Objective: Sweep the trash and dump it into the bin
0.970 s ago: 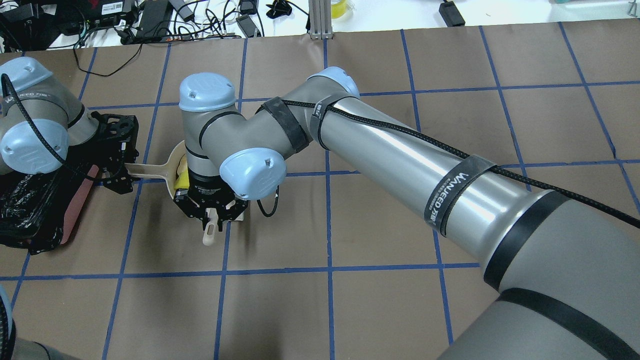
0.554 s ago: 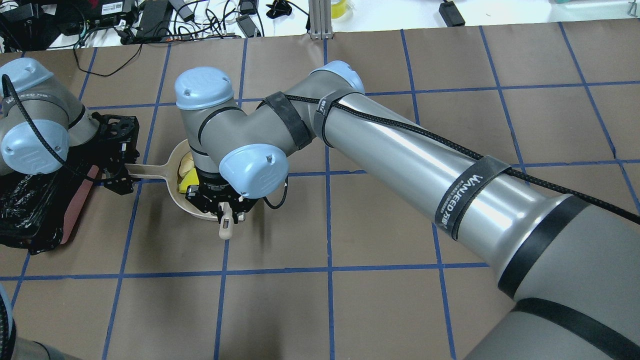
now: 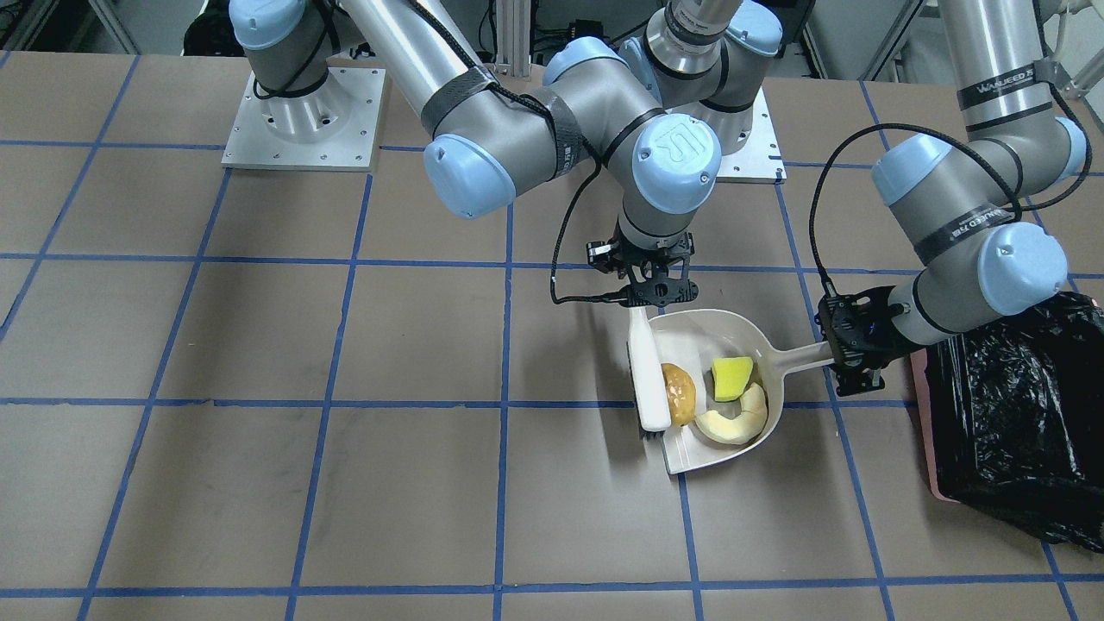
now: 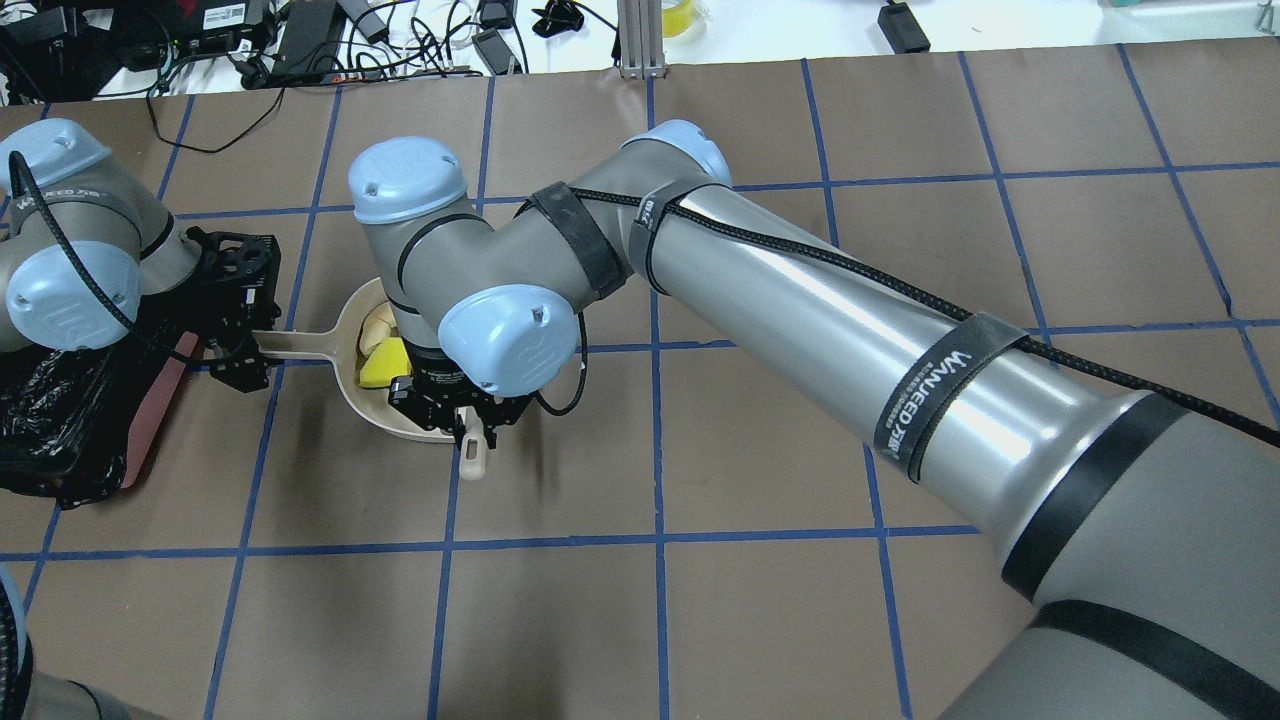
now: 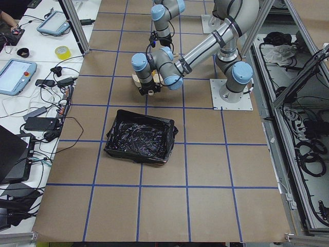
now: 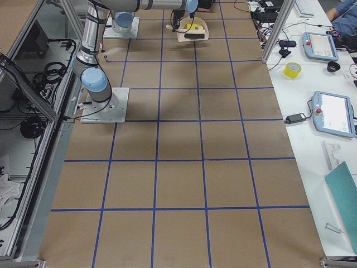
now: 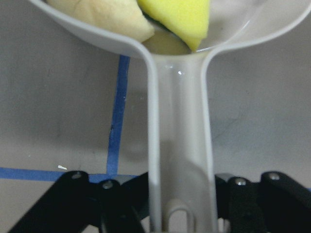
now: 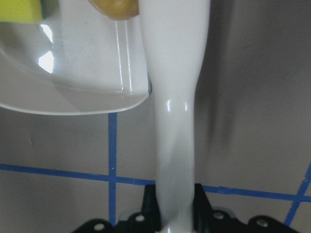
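Observation:
The beige dustpan (image 3: 690,345) lies on the table. In it are the yellow wedge (image 3: 731,378), the cream crescent (image 3: 733,424) and the orange-brown lump (image 3: 679,392). My left gripper (image 3: 849,349) is shut on the dustpan handle (image 7: 180,145). My right gripper (image 3: 651,289) is shut on the handle of a white brush (image 3: 649,379), which lies along the dustpan's open edge and touches the lump. In the overhead view my right arm hides most of the pan (image 4: 400,428); the wedge (image 4: 380,367) shows. The pink bin (image 3: 927,431) with its black bag (image 3: 1018,405) stands just beside my left gripper.
The table is brown paper with a blue tape grid. The bin (image 4: 60,430) sits at the picture's left edge in the overhead view. Cables and power supplies (image 4: 300,40) lie beyond the far edge. My right upper arm (image 4: 850,330) spans the table's middle.
My right gripper and the brush have shifted a little to the right in the overhead view, uncovering more of the yellow wedge. My left gripper and the dustpan have barely moved.

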You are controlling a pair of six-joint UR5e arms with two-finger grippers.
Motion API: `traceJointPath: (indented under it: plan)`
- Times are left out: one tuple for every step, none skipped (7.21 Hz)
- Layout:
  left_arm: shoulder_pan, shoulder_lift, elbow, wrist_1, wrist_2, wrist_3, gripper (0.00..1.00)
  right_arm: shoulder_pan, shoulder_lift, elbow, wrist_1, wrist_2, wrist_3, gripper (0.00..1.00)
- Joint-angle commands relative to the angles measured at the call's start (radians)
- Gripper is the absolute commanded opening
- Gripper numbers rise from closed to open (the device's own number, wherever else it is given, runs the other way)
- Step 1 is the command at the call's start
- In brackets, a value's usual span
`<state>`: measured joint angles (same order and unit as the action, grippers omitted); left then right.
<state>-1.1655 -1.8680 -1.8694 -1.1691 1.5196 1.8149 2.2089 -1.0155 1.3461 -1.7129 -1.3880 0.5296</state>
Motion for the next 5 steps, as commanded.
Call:
traceJointPath:
  plan:
    - [-0.029, 0.000, -0.001, 0.002, 0.014, -0.026, 0.12, -0.043, -0.018, 0.007, 0.041, -0.086, -0.040, 0.00]
    - [-0.060, 0.000, -0.002, 0.020, 0.039, -0.066, 0.11, -0.041, -0.015, 0.016, 0.044, -0.077, -0.040, 0.00]
    - [-0.066, 0.000, -0.002, 0.022, 0.039, -0.071, 0.11, -0.041, -0.018, 0.036, 0.032, -0.086, -0.042, 0.00]
    - [-0.066, 0.000, -0.004, 0.022, 0.039, -0.069, 0.12, -0.041, -0.015, 0.038, 0.030, -0.080, -0.040, 0.00]
    - [-0.068, 0.000, -0.017, 0.035, 0.039, -0.071, 0.11, -0.041, -0.015, 0.038, 0.029, -0.068, -0.028, 0.00]
